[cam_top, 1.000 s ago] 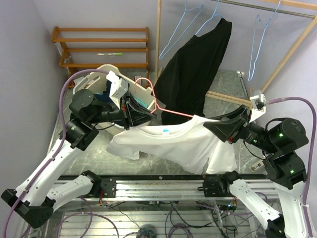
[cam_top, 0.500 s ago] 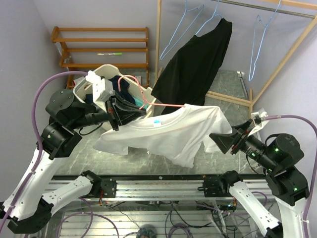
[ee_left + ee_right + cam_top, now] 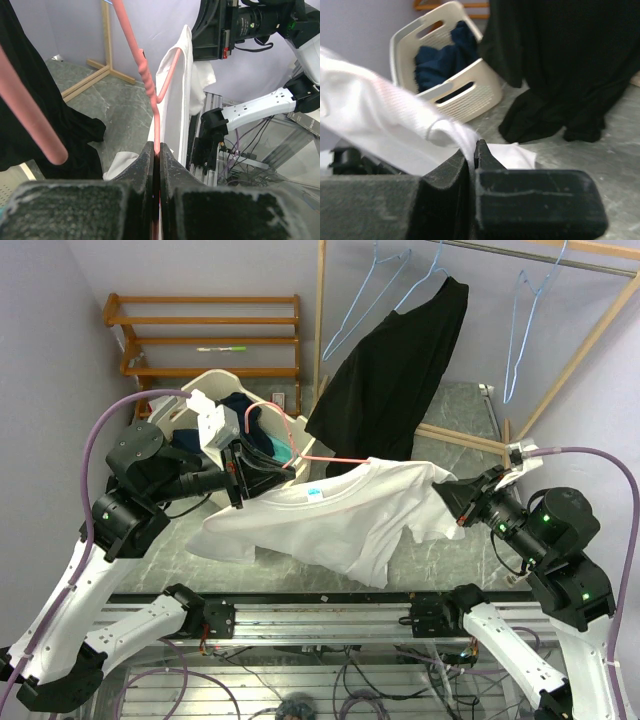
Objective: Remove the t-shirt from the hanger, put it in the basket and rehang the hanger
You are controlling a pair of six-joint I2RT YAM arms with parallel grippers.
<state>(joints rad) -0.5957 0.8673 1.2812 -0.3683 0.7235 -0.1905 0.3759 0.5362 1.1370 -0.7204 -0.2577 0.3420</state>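
A white t-shirt (image 3: 340, 515) hangs on a pink hanger (image 3: 330, 457), held in the air between my arms above the table. My left gripper (image 3: 262, 462) is shut on the hanger's wire near its hook; the wrist view shows the pink wire (image 3: 150, 90) clamped between the jaws (image 3: 156, 150). My right gripper (image 3: 447, 492) is shut on the shirt's right shoulder or sleeve; white cloth (image 3: 395, 115) runs into the closed jaws (image 3: 472, 150). The shirt's lower edge droops toward the table.
A white laundry basket (image 3: 215, 390) with dark blue clothes stands behind the left arm, also in the right wrist view (image 3: 470, 95). A black garment (image 3: 395, 370) hangs on the wooden rack (image 3: 320, 320) with blue hangers (image 3: 525, 330). A wooden shelf (image 3: 200, 335) stands at back left.
The right gripper has moved down and right. The left gripper with the hanger has shifted a little left. The shirt hangs tauter between them.
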